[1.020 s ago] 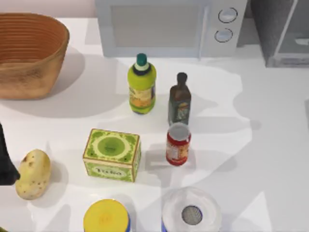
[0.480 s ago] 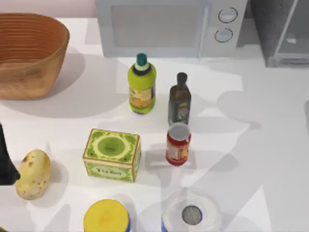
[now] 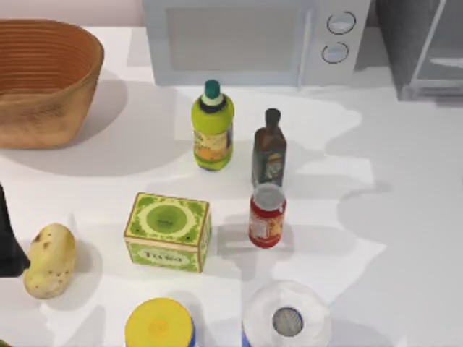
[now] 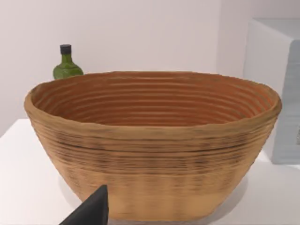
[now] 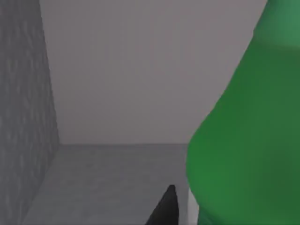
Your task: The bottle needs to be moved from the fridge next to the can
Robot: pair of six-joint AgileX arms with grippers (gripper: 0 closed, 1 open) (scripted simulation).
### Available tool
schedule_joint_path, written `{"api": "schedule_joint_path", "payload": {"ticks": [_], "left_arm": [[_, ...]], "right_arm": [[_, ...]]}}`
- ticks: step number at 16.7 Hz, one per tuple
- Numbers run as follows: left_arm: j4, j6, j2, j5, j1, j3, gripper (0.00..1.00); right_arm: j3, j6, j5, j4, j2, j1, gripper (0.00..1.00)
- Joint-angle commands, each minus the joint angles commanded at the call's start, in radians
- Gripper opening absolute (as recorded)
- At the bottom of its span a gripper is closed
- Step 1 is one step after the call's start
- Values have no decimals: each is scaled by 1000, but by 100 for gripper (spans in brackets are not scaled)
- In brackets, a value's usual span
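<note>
The right wrist view looks into the grey fridge [image 5: 93,178]. The bright green bottle [image 5: 248,136] stands very close there. One dark fingertip [image 5: 165,207] of my right gripper sits just beside the bottle's lower body; the other finger is hidden. In the top view the fridge [image 3: 421,45] stands at the back right corner, and the red can [image 3: 267,215] stands mid-table in front of a small dark brown bottle [image 3: 269,148]. My left arm [image 3: 9,238] is parked at the left edge beside a potato [image 3: 49,260].
A white microwave [image 3: 246,40] lines the back. A wicker basket [image 3: 43,79] is at back left. Near the can stand a yellow-green bottle [image 3: 212,126], a green box [image 3: 168,231], a yellow-lidded tub [image 3: 159,325] and a white roll [image 3: 286,316].
The shadows on the right half of the table have shifted and spread toward the front. No object on the table has moved, and the left arm is still.
</note>
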Motion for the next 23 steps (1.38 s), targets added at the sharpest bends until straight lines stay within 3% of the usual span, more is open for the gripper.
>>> {"api": "schedule_joint_path", "payload": {"ticks": [5, 13, 17, 23], "left_arm": [[0, 0, 0, 0, 0, 0, 100], [0, 0, 0, 0, 0, 0, 100], [0, 0, 0, 0, 0, 0, 100], [0, 0, 0, 0, 0, 0, 100]], "right_arm": [[-244, 1, -32, 96, -161, -28, 0], [-283, 7, 1, 129, -170, 9, 0], [-373, 22, 185, 217, -155, 200, 0], [-590, 46, 614, 370, -171, 665, 0]]}}
